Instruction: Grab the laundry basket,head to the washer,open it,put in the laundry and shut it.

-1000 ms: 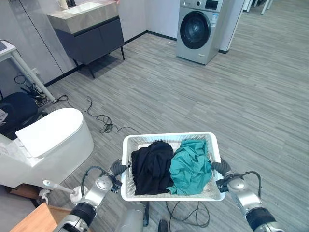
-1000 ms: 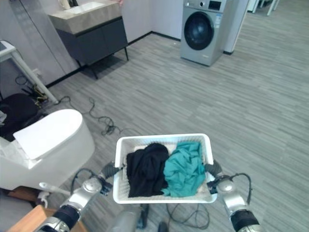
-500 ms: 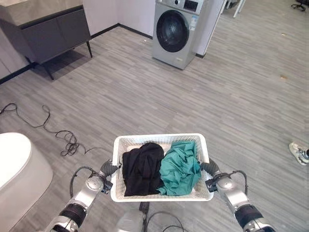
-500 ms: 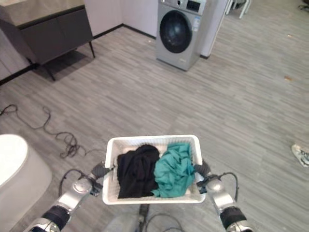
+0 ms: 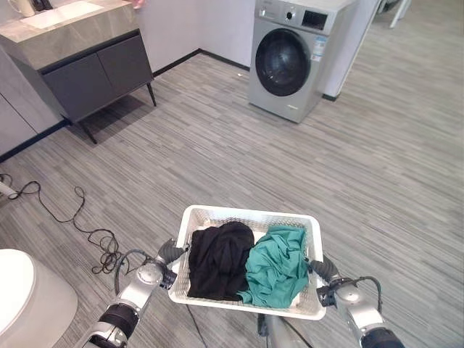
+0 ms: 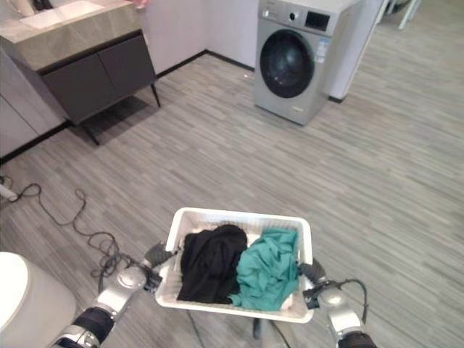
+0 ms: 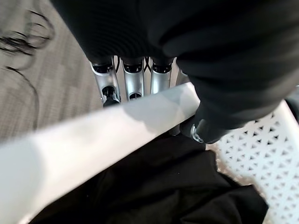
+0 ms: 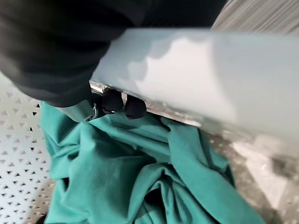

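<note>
The white perforated plastic laundry basket (image 5: 250, 217), rectangular with a smooth rolled rim, is carried off the floor at 6 o'clock in the head views, the left hand (image 7: 126, 81) clenched over its left rim and the right hand (image 8: 119, 103) clenched over its right rim. Inside lie a crumpled black garment (image 5: 220, 259) on the left and a crumpled teal garment (image 5: 278, 264) on the right, touching. Open grey wood-grain plank floor (image 5: 217, 152) runs to the silver front-loading washer (image 5: 290, 54) with its round dark door shut at 12 o'clock, with a dark grey stone-topped vanity cabinet (image 5: 87, 65) at 10 o'clock.
</note>
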You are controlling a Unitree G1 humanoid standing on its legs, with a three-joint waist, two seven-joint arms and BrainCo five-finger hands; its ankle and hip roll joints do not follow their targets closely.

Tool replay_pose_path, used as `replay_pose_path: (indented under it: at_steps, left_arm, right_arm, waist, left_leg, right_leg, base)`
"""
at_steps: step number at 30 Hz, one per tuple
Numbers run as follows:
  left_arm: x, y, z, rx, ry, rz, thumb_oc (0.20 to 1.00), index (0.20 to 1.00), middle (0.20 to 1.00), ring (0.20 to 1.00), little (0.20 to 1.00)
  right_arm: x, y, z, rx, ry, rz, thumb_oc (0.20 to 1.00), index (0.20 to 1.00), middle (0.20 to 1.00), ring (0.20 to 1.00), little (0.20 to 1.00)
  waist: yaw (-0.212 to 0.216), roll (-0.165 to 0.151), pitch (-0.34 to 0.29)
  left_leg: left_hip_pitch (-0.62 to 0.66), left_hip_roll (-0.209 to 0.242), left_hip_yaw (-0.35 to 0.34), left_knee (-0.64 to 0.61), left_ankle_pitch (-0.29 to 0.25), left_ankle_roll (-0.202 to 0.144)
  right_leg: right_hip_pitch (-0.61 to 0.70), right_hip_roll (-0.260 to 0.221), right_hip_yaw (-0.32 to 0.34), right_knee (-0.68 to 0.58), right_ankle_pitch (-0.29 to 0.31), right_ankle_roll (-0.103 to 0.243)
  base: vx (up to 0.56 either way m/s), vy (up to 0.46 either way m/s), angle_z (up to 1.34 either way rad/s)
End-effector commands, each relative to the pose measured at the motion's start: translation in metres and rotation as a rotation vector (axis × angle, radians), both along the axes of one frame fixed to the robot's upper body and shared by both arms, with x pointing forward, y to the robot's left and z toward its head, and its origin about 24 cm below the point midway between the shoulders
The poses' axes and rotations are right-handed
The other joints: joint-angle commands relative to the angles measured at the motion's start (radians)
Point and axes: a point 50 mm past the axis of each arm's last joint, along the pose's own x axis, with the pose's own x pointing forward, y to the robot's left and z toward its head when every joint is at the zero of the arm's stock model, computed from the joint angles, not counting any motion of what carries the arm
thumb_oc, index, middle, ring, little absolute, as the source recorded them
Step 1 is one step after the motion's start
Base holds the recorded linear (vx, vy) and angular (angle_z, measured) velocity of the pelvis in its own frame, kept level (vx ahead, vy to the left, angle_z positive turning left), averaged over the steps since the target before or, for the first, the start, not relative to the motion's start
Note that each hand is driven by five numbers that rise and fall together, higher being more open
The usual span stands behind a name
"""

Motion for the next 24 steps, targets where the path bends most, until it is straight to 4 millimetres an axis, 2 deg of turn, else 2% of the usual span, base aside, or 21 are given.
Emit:
replay_pose_path:
  at_steps: [1, 2, 3, 4, 5, 6, 7, 8, 10, 11, 12, 13, 15, 16, 17, 19, 21, 24]
  left_arm:
    - [0.03, 0.019, 0.043, 0.068, -0.211, -0.015, 0.2, 0.2, 0.2, 0.2, 0.2]
    - [0.03, 0.017, 0.043, 0.066, -0.211, -0.02, 0.2, 0.2, 0.2, 0.2, 0.2]
    - [0.032, 0.017, 0.043, 0.071, -0.211, -0.022, 0.2, 0.2, 0.2, 0.2, 0.2]
    - [0.034, 0.014, 0.044, 0.065, -0.218, -0.027, 0.2, 0.2, 0.2, 0.2, 0.2]
    - [0.036, 0.013, 0.046, 0.064, -0.227, -0.032, 0.2, 0.2, 0.2, 0.2, 0.2]
    - [0.036, 0.012, 0.046, 0.064, -0.228, -0.032, 0.2, 0.2, 0.2, 0.2, 0.2]
    - [0.04, 0.01, 0.051, 0.052, -0.247, -0.039, 0.2, 0.2, 0.2, 0.2, 0.2]
    - [0.041, 0.012, 0.055, 0.046, -0.261, -0.034, 0.2, 0.2, 0.2, 0.2, 0.2]
    - [0.043, 0.013, 0.06, 0.035, -0.281, -0.03, 0.2, 0.2, 0.2, 0.2, 0.2]
    - [0.043, 0.013, 0.06, 0.035, -0.282, -0.03, 0.2, 0.2, 0.2, 0.2, 0.2]
    - [0.048, 0.006, 0.066, 0.019, -0.307, -0.045, 0.2, 0.2, 0.2, 0.2, 0.2]
    - [0.051, 0.001, 0.067, 0.012, -0.311, -0.057, 0.2, 0.2, 0.2, 0.2, 0.2]
    - [0.054, -0.003, 0.07, 0.003, -0.329, -0.052, 0.2, 0.2, 0.2, 0.2, 0.2]
    - [0.055, -0.005, 0.07, 0.001, -0.333, -0.056, 0.2, 0.2, 0.2, 0.2, 0.2]
    - [0.057, -0.008, 0.072, -0.002, -0.342, -0.064, 0.2, 0.2, 0.2, 0.2, 0.2]
    - [0.057, -0.008, 0.071, 0.003, -0.338, -0.063, 0.2, 0.2, 0.2, 0.2, 0.2]
    - [0.055, -0.005, 0.069, 0.006, -0.33, -0.056, 0.2, 0.2, 0.2, 0.2, 0.2]
    - [0.052, 0.0, 0.066, 0.009, -0.315, -0.045, 0.2, 0.2, 0.2, 0.2, 0.2]
  right_arm:
    - [0.035, -0.027, 0.049, -0.048, -0.241, -0.037, 0.2, 0.2, 0.2, 0.2, 0.2]
    - [0.034, -0.03, 0.051, -0.059, -0.248, -0.041, 0.2, 0.2, 0.2, 0.2, 0.2]
    - [0.033, -0.033, 0.052, -0.072, -0.245, -0.041, 0.2, 0.2, 0.2, 0.2, 0.2]
    - [0.033, -0.035, 0.053, -0.08, -0.247, -0.044, 0.2, 0.2, 0.2, 0.2, 0.2]
    - [0.033, -0.036, 0.054, -0.087, -0.251, -0.047, 0.2, 0.2, 0.2, 0.2, 0.2]
    - [0.033, -0.036, 0.054, -0.087, -0.251, -0.048, 0.2, 0.2, 0.2, 0.2, 0.2]
    - [0.032, -0.042, 0.056, -0.098, -0.26, -0.071, 0.2, 0.2, 0.2, 0.2, 0.2]
    - [0.033, -0.041, 0.058, -0.096, -0.27, -0.068, 0.2, 0.2, 0.2, 0.2, 0.2]
    - [0.035, -0.04, 0.062, -0.101, -0.29, -0.061, 0.2, 0.2, 0.2, 0.2, 0.2]
    - [0.035, -0.04, 0.062, -0.101, -0.29, -0.062, 0.2, 0.2, 0.2, 0.2, 0.2]
    - [0.036, -0.04, 0.064, -0.105, -0.3, -0.064, 0.2, 0.2, 0.2, 0.2, 0.2]
    - [0.036, -0.04, 0.064, -0.105, -0.302, -0.076, 0.2, 0.2, 0.2, 0.2, 0.2]
    - [0.035, -0.04, 0.064, -0.104, -0.304, -0.074, 0.2, 0.2, 0.2, 0.2, 0.2]
    - [0.034, -0.04, 0.064, -0.103, -0.304, -0.073, 0.2, 0.2, 0.2, 0.2, 0.2]
    - [0.033, -0.04, 0.063, -0.101, -0.301, -0.071, 0.2, 0.2, 0.2, 0.2, 0.2]
    - [0.033, -0.037, 0.058, -0.093, -0.291, -0.063, 0.2, 0.2, 0.2, 0.2, 0.2]
    - [0.033, -0.035, 0.055, -0.08, -0.285, -0.067, 0.2, 0.2, 0.2, 0.2, 0.2]
    - [0.037, -0.025, 0.048, -0.059, -0.256, -0.044, 0.2, 0.2, 0.2, 0.2, 0.2]
  waist:
    - [-0.005, -0.04, -0.054]
    - [-0.017, -0.047, -0.072]
    - [-0.025, -0.038, -0.087]
    - [-0.03, -0.033, -0.095]
    - [-0.034, -0.027, -0.102]
    - [-0.036, -0.033, -0.102]
    - [-0.03, -0.056, -0.092]
    - [-0.017, -0.059, -0.082]
    - [0.015, -0.078, -0.057]
    - [0.016, -0.077, -0.057]
    - [0.033, -0.1, -0.034]
    - [0.048, -0.109, -0.016]
    - [0.069, -0.106, 0.005]
    - [0.077, -0.11, 0.01]
    - [0.089, -0.098, 0.009]
    - [0.119, -0.08, 0.014]
    - [0.137, -0.072, 0.018]
    - [0.169, -0.069, 0.007]
  left_leg:
    - [-0.128, -0.025, -0.013, 0.033, 0.064, -0.007]
    - [-0.124, -0.016, -0.015, 0.048, 0.073, -0.02]
    - [-0.116, 0.015, -0.012, 0.081, 0.087, -0.035]
    - [-0.122, 0.038, -0.003, 0.127, 0.114, -0.052]
    - [-0.136, 0.065, 0.018, 0.192, 0.169, -0.071]
    - [-0.143, 0.059, 0.013, 0.196, 0.172, -0.073]
    - [-0.266, 0.095, 0.078, 0.438, 0.31, -0.076]
    - [-0.319, 0.122, 0.11, 0.564, 0.332, -0.062]
    - [-0.397, 0.134, 0.143, 0.71, 0.347, -0.043]
    - [-0.398, 0.136, 0.143, 0.712, 0.346, -0.043]
    - [-0.486, 0.152, 0.188, 0.732, 0.324, -0.022]
    - [-0.546, 0.155, 0.196, 0.73, 0.295, -0.017]
    - [-0.619, 0.124, 0.21, 0.639, 0.236, -0.016]
    - [-0.645, 0.099, 0.207, 0.56, 0.24, -0.021]
    - [-0.684, 0.069, 0.195, 0.323, 0.255, -0.038]
    - [-0.68, 0.023, 0.169, 0.026, 0.369, -0.057]
    - [-0.716, -0.003, 0.159, -0.05, 0.39, -0.064]
    - [-0.722, -0.018, 0.124, -0.063, 0.407, -0.067]
  right_leg:
    - [0.07, -0.033, -0.004, -0.124, 0.148, 0.074]
    - [0.084, -0.034, -0.003, -0.11, 0.168, 0.066]
    - [0.092, -0.014, -0.003, -0.077, 0.165, 0.056]
    - [0.1, -0.002, -0.011, -0.052, 0.152, 0.044]
    - [0.12, 0.016, -0.023, -0.036, 0.13, 0.025]
    - [0.116, 0.009, -0.024, -0.034, 0.133, 0.023]
    - [0.187, 0.009, -0.039, -0.029, 0.101, -0.016]
    - [0.227, 0.028, -0.044, -0.034, 0.08, -0.04]
    - [0.284, 0.053, -0.026, -0.049, 0.05, -0.073]
    - [0.283, 0.054, -0.026, -0.049, 0.05, -0.073]
    - [0.331, 0.057, -0.011, -0.063, 0.016, -0.088]
    - [0.352, 0.057, 0.001, -0.067, 0.0, -0.093]
    - [0.397, 0.066, 0.025, -0.074, -0.031, -0.09]
    - [0.408, 0.064, 0.031, -0.076, -0.042, -0.087]
    - [0.438, 0.074, 0.036, -0.08, -0.067, -0.077]
    - [0.508, 0.102, 0.057, -0.076, -0.118, -0.082]
    - [0.545, 0.119, 0.088, -0.07, -0.147, -0.09]
    - [0.598, 0.124, 0.146, -0.055, -0.194, -0.087]
  base:
    - [0.48, -0.234, 0.3]
    - [0.54, -0.264, 0.44]
    - [0.52, -0.272, 0.34]
    - [0.51, -0.276, 0.22]
    - [0.28, -0.189, 0.06]
    - [0.35, -0.303, -0.02]
    - [0.32, -0.315, 0.09]
    - [0.44, -0.421, 0.14]
    - [0.24, -0.268, -0.02]
    - [0.24, -0.261, -0.41]
    - [0.23, -0.203, -0.75]
    - [0.32, -0.222, -0.58]
    - [0.28, -0.023, -0.48]
    - [0.43, 0.072, -0.58]
    - [0.46, 0.07, -0.38]
    - [0.6, 0.089, -0.27]
    - [0.48, 0.071, -0.3]
    - [0.44, 0.118, -1.04]
